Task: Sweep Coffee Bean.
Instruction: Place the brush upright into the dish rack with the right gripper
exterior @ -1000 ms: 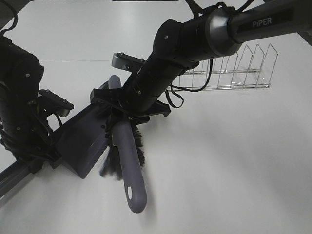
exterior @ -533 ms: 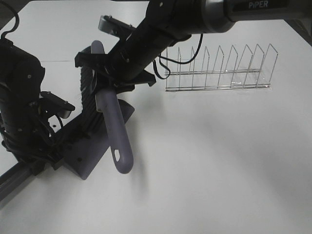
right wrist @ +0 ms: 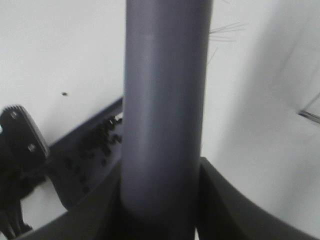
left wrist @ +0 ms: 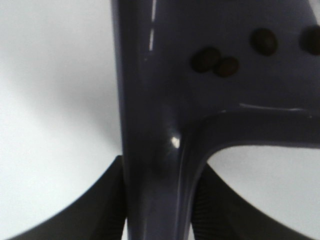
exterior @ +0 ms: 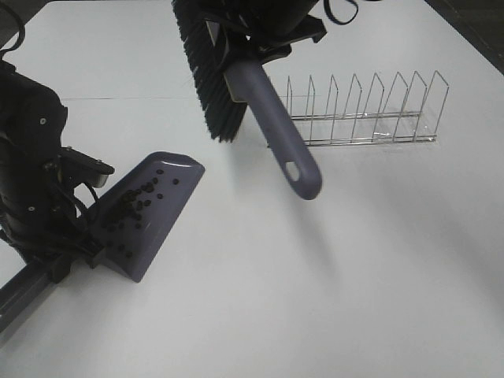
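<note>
The purple dustpan (exterior: 161, 206) lies on the white table at the left, with the coffee beans (exterior: 132, 208) scattered inside it. My left gripper (exterior: 81, 252) is shut on the dustpan's handle (left wrist: 150, 150); beans (left wrist: 215, 61) show just beyond it. My right gripper (exterior: 256, 27) is shut on the purple brush handle (exterior: 277, 130) and holds the brush high, its black bristles (exterior: 205, 79) up above the table behind the dustpan. In the right wrist view the handle (right wrist: 165, 100) fills the middle, the dustpan with beans (right wrist: 100, 145) lies below, and one stray bean (right wrist: 64, 93) lies on the table.
A clear wire rack (exterior: 362, 110) stands at the back right of the table. The left arm's black body (exterior: 31, 173) rises over the table's left edge beside the dustpan.
My right gripper has lifted the brush up off the dustpan and swung it back and to the right. The beans now show uncovered in the dustpan. The left arm has held still.
</note>
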{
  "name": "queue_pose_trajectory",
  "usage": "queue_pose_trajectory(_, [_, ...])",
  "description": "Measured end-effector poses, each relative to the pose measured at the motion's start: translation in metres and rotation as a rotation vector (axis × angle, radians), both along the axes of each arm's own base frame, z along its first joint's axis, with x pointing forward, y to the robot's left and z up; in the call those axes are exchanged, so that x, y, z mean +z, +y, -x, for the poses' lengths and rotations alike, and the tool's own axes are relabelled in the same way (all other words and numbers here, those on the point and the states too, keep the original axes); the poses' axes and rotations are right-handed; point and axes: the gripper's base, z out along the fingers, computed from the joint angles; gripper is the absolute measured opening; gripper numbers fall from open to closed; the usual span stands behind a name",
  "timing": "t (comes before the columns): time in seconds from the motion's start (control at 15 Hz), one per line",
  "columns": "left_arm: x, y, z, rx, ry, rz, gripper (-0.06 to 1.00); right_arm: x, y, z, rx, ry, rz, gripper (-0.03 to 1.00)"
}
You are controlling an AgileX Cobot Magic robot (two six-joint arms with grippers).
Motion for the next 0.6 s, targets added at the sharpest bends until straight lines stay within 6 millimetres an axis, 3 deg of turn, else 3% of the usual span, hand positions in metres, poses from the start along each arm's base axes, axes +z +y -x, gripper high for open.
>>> queue_pose_trajectory(0.33, [0.001, 0.03, -0.009, 0.191, 0.024, 0.038, 0.33, 0.019, -0.034, 0.024, 0.002, 0.101, 0.309, 0.31])
queue_pose_trajectory(0.6, [0.0, 0.031, -0.011, 0.355, -0.001, 0.055, 0.33, 0.026, -0.051, 0.043, -0.04, 0.119, 0.395, 0.31])
